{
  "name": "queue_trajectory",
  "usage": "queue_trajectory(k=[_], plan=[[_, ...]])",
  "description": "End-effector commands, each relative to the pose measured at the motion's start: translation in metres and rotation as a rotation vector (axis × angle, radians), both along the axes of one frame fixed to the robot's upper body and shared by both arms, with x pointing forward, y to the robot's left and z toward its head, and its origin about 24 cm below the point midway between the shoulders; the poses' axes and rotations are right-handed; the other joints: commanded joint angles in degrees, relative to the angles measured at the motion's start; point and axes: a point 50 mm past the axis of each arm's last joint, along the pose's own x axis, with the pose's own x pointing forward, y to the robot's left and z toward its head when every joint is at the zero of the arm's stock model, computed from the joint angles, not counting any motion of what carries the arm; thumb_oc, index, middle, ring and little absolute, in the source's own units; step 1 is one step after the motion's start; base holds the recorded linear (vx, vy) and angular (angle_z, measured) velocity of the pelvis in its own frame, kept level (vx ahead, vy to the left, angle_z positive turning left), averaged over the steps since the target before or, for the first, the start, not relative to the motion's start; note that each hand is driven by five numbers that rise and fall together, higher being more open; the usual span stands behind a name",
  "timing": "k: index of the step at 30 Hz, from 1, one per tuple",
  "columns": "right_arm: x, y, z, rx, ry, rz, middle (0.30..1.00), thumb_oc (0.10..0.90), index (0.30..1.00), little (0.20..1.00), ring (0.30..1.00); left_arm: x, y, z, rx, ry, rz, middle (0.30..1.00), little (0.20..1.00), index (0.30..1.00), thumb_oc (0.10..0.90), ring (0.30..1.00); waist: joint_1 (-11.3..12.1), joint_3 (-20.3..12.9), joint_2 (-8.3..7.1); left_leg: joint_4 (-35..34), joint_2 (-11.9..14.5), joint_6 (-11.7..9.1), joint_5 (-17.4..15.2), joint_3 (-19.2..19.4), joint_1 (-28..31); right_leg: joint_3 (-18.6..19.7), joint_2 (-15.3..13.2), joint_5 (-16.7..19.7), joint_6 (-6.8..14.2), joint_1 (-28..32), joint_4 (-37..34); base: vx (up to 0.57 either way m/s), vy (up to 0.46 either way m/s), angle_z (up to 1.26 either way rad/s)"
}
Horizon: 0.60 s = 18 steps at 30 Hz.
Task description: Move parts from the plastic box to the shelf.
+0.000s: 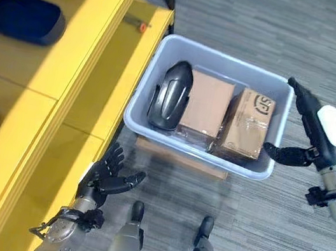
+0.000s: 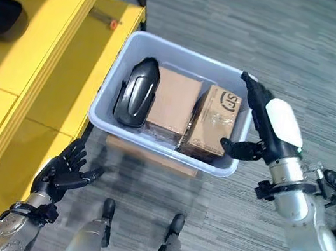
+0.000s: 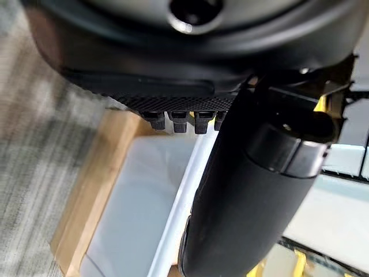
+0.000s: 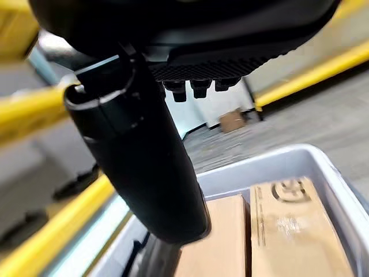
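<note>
grey plastic box (image 1: 164,73) is holding two cartons; right hand (image 1: 319,134) is hovering spread open beside it, left hand (image 1: 105,176) hanging open, empty.

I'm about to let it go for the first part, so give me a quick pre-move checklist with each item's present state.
1. Parts in the plastic box: ok. A black part and two cardboard boxes lie inside.
2. Right robot hand free: ok. Fingers straight, thumb out, holding nothing.
3. Right robot hand positioned: ok. It is at the box's right end, beside the nearer cardboard box.
4. Left robot hand free: ok. Open and empty, low beside the yellow shelf, apart from the box.
5. Room on the shelf: cannot tell. Dark parts already sit on it.
6. Box stable: cannot tell. It rests on a wooden base, mostly hidden.
</note>
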Motion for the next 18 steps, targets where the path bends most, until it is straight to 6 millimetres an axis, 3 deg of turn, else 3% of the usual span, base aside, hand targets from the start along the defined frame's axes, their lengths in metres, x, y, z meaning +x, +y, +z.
queue_trajectory(k=[1,8,18], plan=[[0.001,0.018,0.059,-0.153,-0.239,0.068,1.000,0.900,1.000,1.000,1.000,0.009,0.003,0.045,0.041,-0.212,-0.046,1.000,1.000,1.000,0.900,1.000,1.2,-1.7,-1.24,-3.0,2.7,-0.2,6.0,1.8,-3.7,-1.0,-2.2,-9.9,1.8,7.6,5.0,0.00,-0.019,0.21],[0.022,0.033,0.090,-0.451,-0.226,0.041,1.000,0.900,1.000,1.000,1.000,0.015,-0.003,0.052,0.029,-0.240,-0.062,1.000,1.000,1.000,0.900,1.000,4.9,2.1,-2.71,-4.1,2.4,-0.4,7.5,-0.2,-6.5,-3.6,-1.8,-10.1,1.6,6.4,5.0,-0.01,-0.050,0.14],[0.044,0.044,0.105,-0.692,-0.204,-0.020,1.000,0.900,1.000,1.000,1.000,0.020,-0.004,0.063,0.024,-0.294,-0.044,1.000,1.000,1.000,0.900,1.000,6.7,5.7,-3.30,-4.4,2.5,-0.7,8.3,-1.2,-9.0,-4.2,-1.4,-9.8,1.5,4.1,5.2,-0.01,-0.017,0.06]])
